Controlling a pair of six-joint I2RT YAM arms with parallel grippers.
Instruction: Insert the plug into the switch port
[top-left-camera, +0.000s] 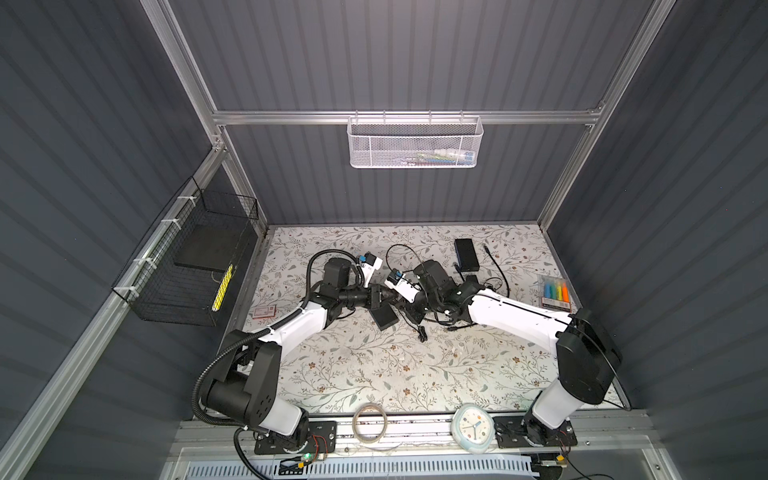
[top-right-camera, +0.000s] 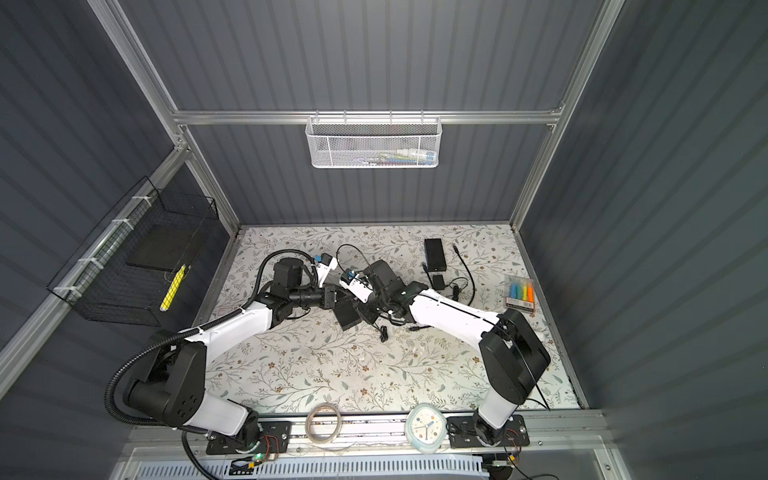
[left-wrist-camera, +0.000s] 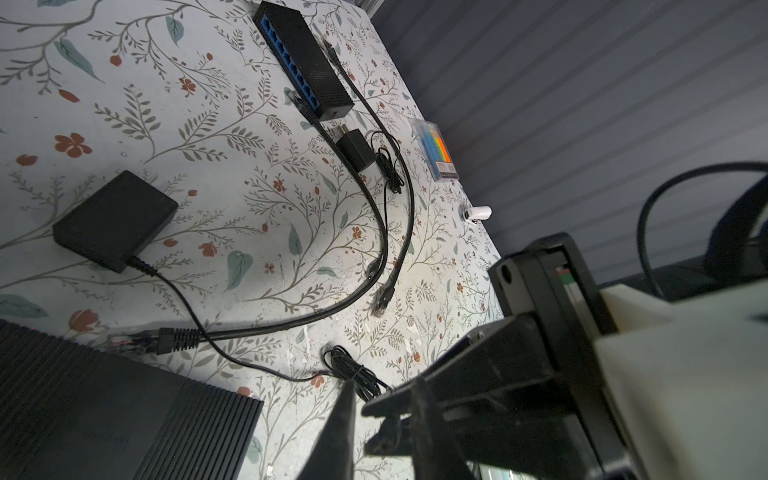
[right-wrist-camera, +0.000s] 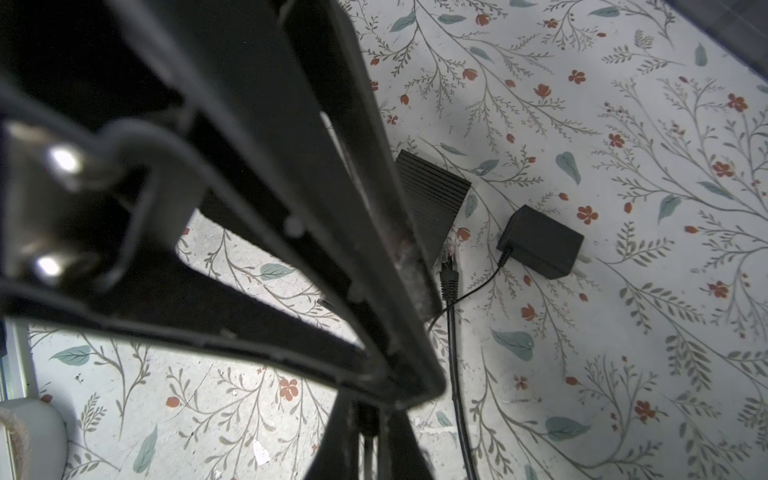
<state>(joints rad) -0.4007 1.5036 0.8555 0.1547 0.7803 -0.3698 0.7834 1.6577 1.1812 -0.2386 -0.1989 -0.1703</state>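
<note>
A black switch (left-wrist-camera: 303, 62) with a row of blue ports lies at the back right (top-left-camera: 466, 253). A black cable runs from it to a clear-tipped plug (left-wrist-camera: 137, 338), which lies on the cloth against a black ribbed box (left-wrist-camera: 104, 415), also seen in the right wrist view as plug (right-wrist-camera: 449, 266) and box (right-wrist-camera: 432, 199). My two grippers meet above this box in both top views. My left gripper (left-wrist-camera: 384, 432) has its jaws a little apart, with the right gripper's dark tip between them. My right gripper (right-wrist-camera: 365, 449) is shut, and nothing clearly shows in it.
A black power brick (left-wrist-camera: 112, 220) and a small adapter (left-wrist-camera: 355, 149) lie among loose cables, one ending in a free plug (left-wrist-camera: 382, 299). A marker pack (top-left-camera: 555, 293) sits at the right, a red card (top-left-camera: 264, 311) at the left, and a tape roll (top-left-camera: 370, 424) and clock (top-left-camera: 473, 428) at the front.
</note>
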